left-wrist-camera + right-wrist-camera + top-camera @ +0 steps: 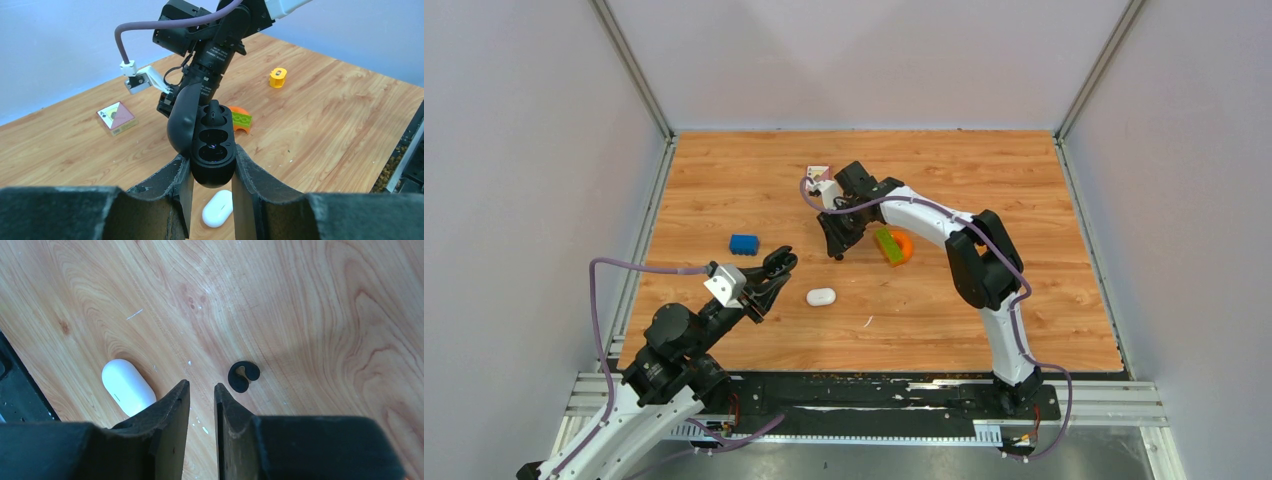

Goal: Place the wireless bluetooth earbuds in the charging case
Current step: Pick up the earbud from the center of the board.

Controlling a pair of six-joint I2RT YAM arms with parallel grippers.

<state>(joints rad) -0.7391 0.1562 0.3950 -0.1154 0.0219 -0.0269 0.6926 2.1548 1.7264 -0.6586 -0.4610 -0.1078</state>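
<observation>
My left gripper (211,154) is shut on a black pill-shaped charging case (214,167), held off the table with its lid (181,120) swung open and two dark wells facing the camera. In the top view this gripper (776,266) hovers left of a closed white case (821,296) lying on the wood. One black earbud lies on the table. Just short of it and a little to its left, my right gripper (200,386) points down with its jaws slightly apart and nothing between them. The white case (127,387) lies to its left.
An orange-and-green toy (892,245) sits just right of the right gripper (836,243). A blue block (744,243) lies at the left, and a small card box (819,172) stands further back. A yellow piece (277,77) rests further off in the left wrist view. Walls enclose the table.
</observation>
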